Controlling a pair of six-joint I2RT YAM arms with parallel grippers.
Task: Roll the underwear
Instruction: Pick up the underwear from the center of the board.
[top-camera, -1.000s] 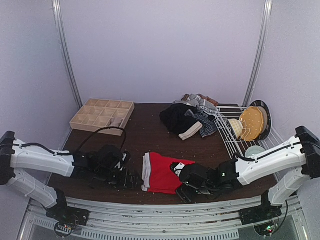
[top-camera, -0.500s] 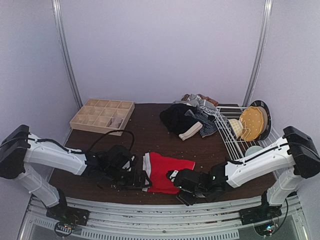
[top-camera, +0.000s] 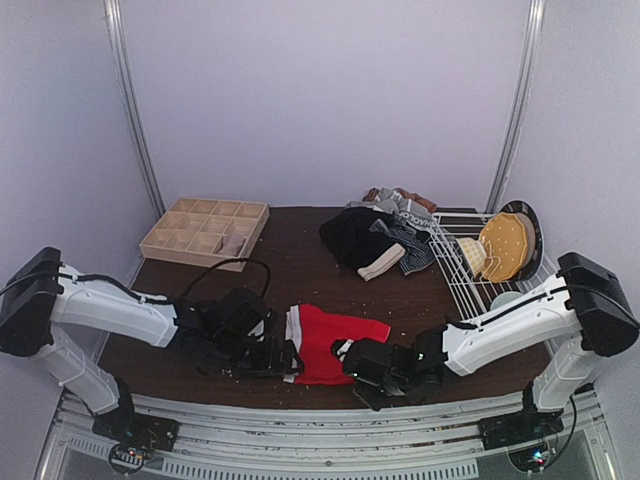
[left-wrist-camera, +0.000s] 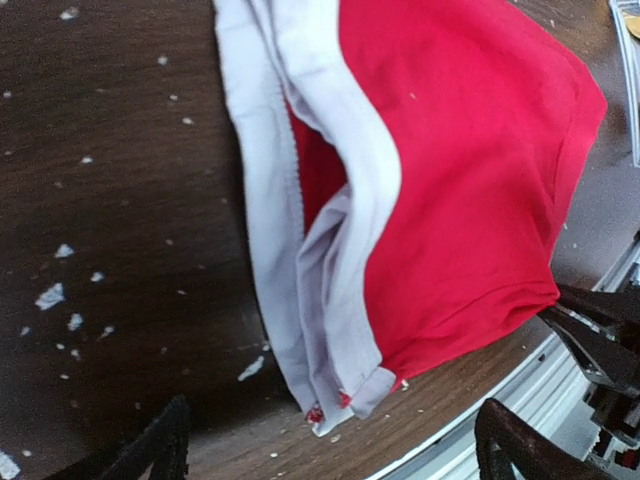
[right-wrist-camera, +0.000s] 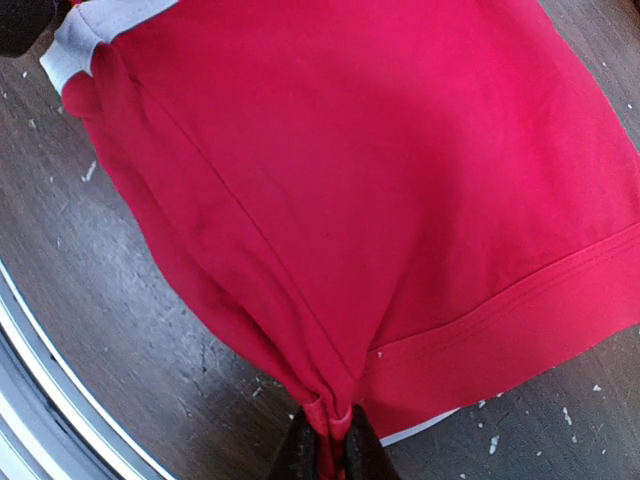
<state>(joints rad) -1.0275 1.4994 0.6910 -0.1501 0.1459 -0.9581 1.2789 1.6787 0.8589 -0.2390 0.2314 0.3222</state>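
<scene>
The red underwear (top-camera: 337, 343) with a pale waistband (left-wrist-camera: 300, 200) lies flat near the table's front edge. My right gripper (right-wrist-camera: 330, 447) is shut on a bunched fold at the near right corner of the red cloth (right-wrist-camera: 350, 200). In the top view it sits at the cloth's near right edge (top-camera: 352, 358). My left gripper (left-wrist-camera: 335, 445) stands wide open at the waistband's near corner, one finger on each side, touching nothing. It shows low at the cloth's left edge (top-camera: 284, 358). More underwear lies in a dark heap (top-camera: 375, 238) at the back.
A wooden grid tray (top-camera: 205, 231) stands at the back left. A wire rack (top-camera: 462, 268) with a yellow plate (top-camera: 505, 243) is at the right, a pale bowl (top-camera: 509, 300) beside it. The table's metal front rail (left-wrist-camera: 560, 385) runs just in front of the cloth. White crumbs dot the wood.
My right gripper has closed on the red underwear's near right corner. Both arms slid inward, the left one up to the waistband end, still open.
</scene>
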